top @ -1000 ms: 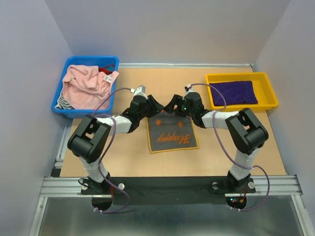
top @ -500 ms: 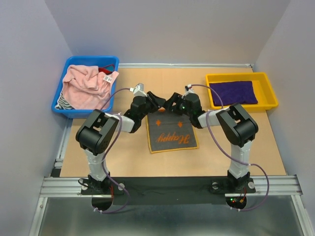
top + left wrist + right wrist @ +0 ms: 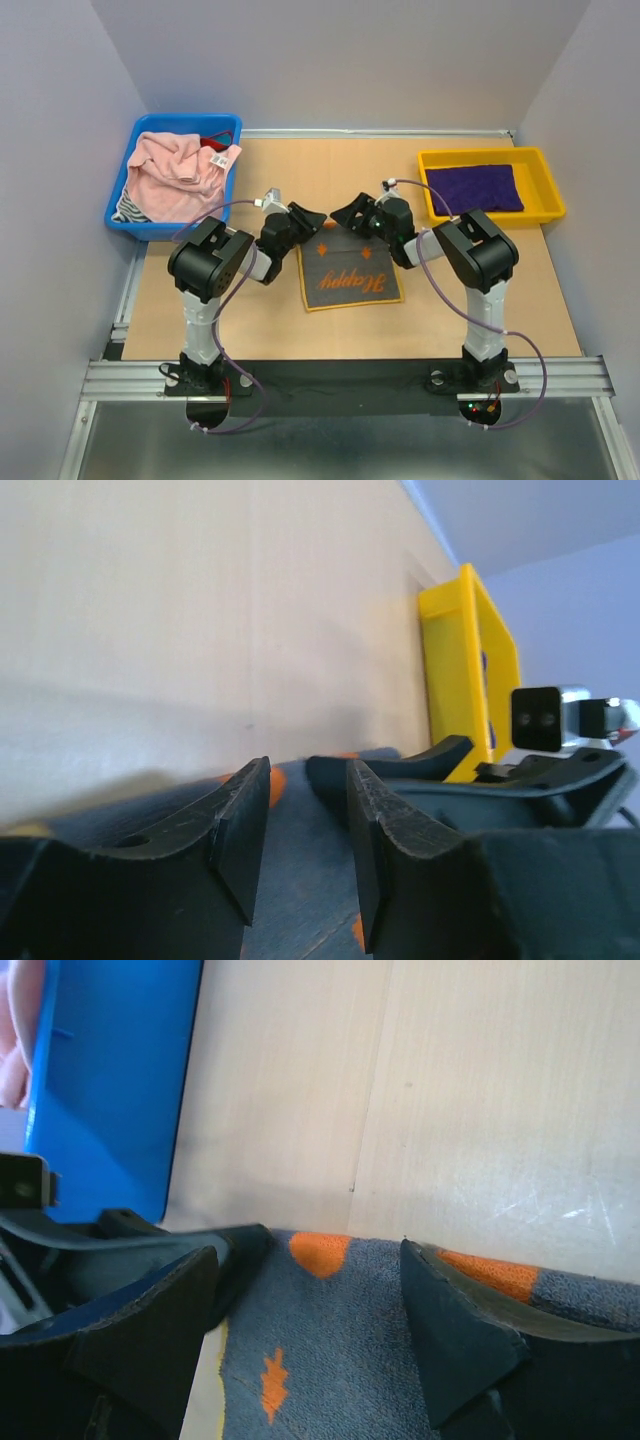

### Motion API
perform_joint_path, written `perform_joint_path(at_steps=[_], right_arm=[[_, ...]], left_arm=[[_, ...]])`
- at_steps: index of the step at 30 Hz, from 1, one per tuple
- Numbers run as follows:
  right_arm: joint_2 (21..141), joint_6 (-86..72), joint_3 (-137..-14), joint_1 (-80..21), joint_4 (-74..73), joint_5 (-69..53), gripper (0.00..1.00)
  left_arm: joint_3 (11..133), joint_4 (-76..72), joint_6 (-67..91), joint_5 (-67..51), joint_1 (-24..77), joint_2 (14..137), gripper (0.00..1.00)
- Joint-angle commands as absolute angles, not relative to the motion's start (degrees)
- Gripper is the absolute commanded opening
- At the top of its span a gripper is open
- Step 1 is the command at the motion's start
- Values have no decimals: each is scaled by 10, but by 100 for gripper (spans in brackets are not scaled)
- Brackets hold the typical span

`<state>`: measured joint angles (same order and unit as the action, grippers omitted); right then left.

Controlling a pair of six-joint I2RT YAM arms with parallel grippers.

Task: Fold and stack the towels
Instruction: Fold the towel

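1 flat grey-and-orange "Happy" towel (image 3: 350, 272)

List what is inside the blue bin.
A crumpled pink towel fills the blue bin. A striped cloth peeks out beneath it, and a red thing shows behind. The towel covers whatever else lies below.

**Caller 1:** The surface (image 3: 330, 170) reads as pale wood-look board, matt, with fine scratches showing by the right pincer (image 3: 310, 1310).

**Caller 2:** And the grey-and-orange towel (image 3: 350, 280) is napped cloth, fuzzy up close. The purple towel (image 3: 480, 187) looks plusher, the pink towel (image 3: 175, 165) soft and rumpled.

**Caller 1:** Blue bin (image 3: 160, 231) and yellow tray (image 3: 490, 217), both smooth plastic with a slight sheen.

**Caller 2:** The left pincer (image 3: 305, 820) has matt black plastic fingers, faintly grainy. The frame rail (image 3: 130, 378) is brushed metal.
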<state>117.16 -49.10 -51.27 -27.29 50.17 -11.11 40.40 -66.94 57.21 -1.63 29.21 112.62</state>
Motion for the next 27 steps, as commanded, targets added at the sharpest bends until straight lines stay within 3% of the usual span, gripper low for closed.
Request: perform_joint_path(at_steps=[1,23,27], right_arm=[[1190,-514,-478,-256,559,-98,79],[1142,-463,-420,-118,594,-170,79],[1091,-394,-446,-115,467,-182,80]], left_arm=[[360,-725,595,-5,288,1137,45],[383,-581,595,46,275,1092,42],[405,-549,549,37,276,1051,42]])
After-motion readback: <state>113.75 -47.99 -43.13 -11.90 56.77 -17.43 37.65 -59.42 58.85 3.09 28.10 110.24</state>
